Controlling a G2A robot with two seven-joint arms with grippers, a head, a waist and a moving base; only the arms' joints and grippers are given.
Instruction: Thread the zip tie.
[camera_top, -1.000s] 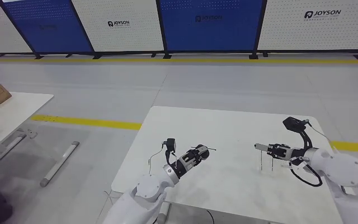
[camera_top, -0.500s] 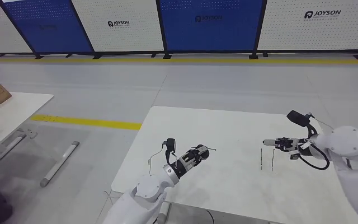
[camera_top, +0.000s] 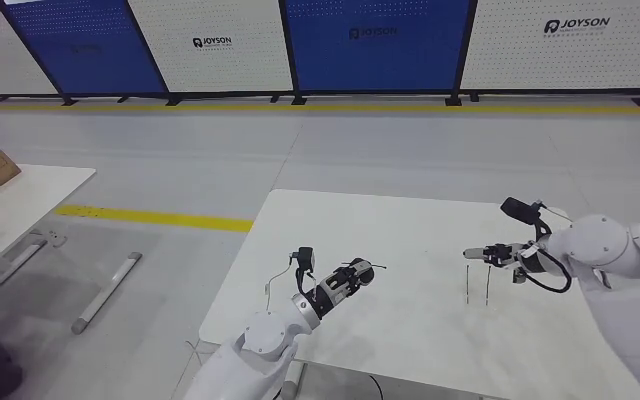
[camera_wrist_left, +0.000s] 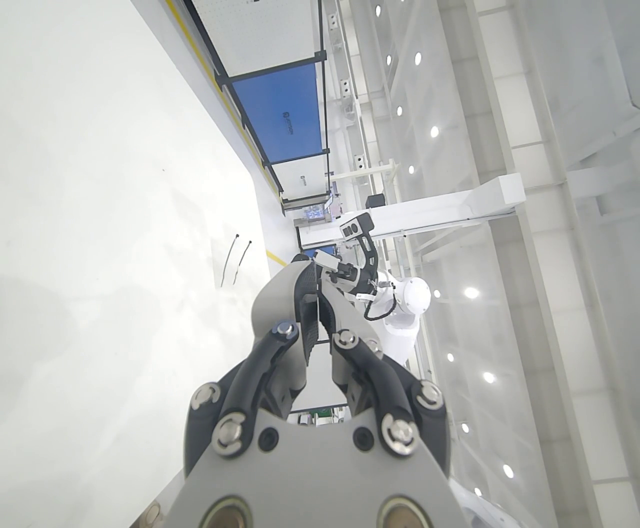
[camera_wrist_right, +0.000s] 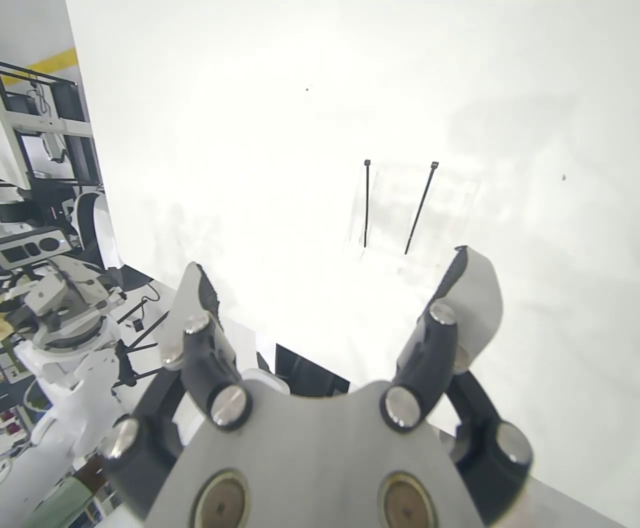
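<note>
Swinging back slightly toward 9 o'clock over the last half second, the right gripper (camera_top: 470, 254) hangs above the white table (camera_top: 400, 215) in the top view. Two black zip ties (camera_top: 467, 285) lie side by side on the tabletop just at its 6 o'clock, while the left gripper (camera_top: 355, 270), unmoved, sits well apart at their 9 o'clock. From the left wrist, the left gripper (camera_wrist_left: 311, 280) is clenched with its pads pressed together, though whether on anything cannot be told. The zip ties (camera_wrist_left: 229, 260) lie flat on the table (camera_wrist_left: 100, 150) beyond it. From the right wrist, the right gripper (camera_wrist_right: 330, 260) is spread wide, and the zip ties (camera_wrist_right: 366, 202) lie untouched and nearly parallel on the table (camera_wrist_right: 250, 100) just past its fingertips.
</note>
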